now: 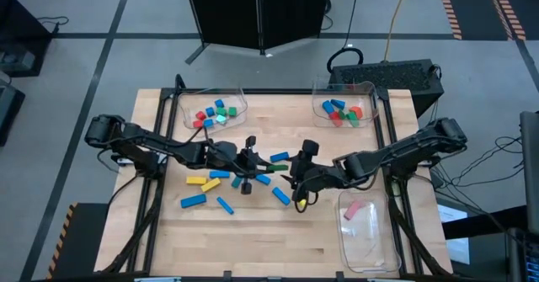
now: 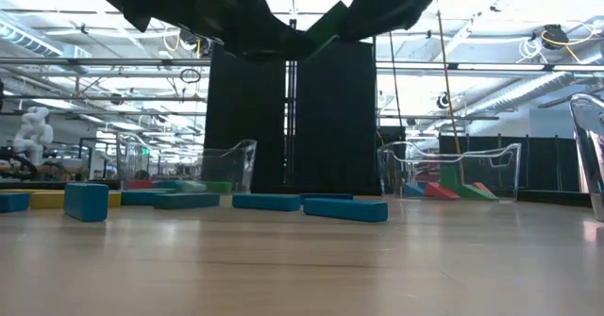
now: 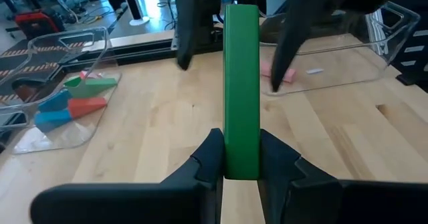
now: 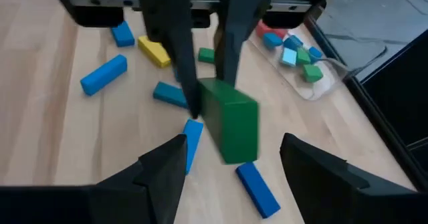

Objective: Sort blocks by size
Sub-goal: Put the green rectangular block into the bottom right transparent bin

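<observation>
Overhead, table-level, two wrist views (all sharing the table [image 1: 278, 231]).

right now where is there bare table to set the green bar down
Bare wood runs along the table's near edge, from the blue bars across to the pink-block tray. A smaller patch lies between the two far trays. The middle is crowded: loose blocks and both grippers, left holding the green bar, right open beside it.

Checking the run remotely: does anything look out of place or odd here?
One oddity: the green bar is off the table, gripped in the left claw, while the right claw waits open facing it. Loose blue blocks lie scattered, unsorted.
</observation>
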Tool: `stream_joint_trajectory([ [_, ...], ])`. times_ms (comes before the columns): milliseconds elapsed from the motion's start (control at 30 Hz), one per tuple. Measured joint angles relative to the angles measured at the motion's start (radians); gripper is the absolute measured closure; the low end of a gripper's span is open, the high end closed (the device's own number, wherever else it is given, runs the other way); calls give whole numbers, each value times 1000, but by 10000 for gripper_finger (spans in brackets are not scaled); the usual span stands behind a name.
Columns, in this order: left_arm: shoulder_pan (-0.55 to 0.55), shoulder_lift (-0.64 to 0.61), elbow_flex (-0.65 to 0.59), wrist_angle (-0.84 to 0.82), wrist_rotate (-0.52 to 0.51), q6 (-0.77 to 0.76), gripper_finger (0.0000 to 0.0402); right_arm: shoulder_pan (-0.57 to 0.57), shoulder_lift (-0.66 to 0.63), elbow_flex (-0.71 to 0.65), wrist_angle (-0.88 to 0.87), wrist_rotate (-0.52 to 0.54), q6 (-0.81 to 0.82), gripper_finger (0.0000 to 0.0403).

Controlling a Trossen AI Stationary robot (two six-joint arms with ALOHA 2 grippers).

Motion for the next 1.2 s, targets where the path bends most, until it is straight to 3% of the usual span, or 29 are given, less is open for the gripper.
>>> stream_joint_trajectory([
  [300, 0, 0, 0, 2, 0, 1, 347, -12, 5, 1, 34, 0, -15, 204],
  [700, -1, 0, 0, -30, -8, 16, 347, -12, 5, 1, 30, -63, -23, 366],
  [933, -1, 0, 1, -40, -14, 13, 340, -11, 5, 1, 26, -76, -18, 366],
  [1200, -3, 1, 2, -64, -21, 2, 278, 20, -22, 1, -29, -62, 18, 366],
])
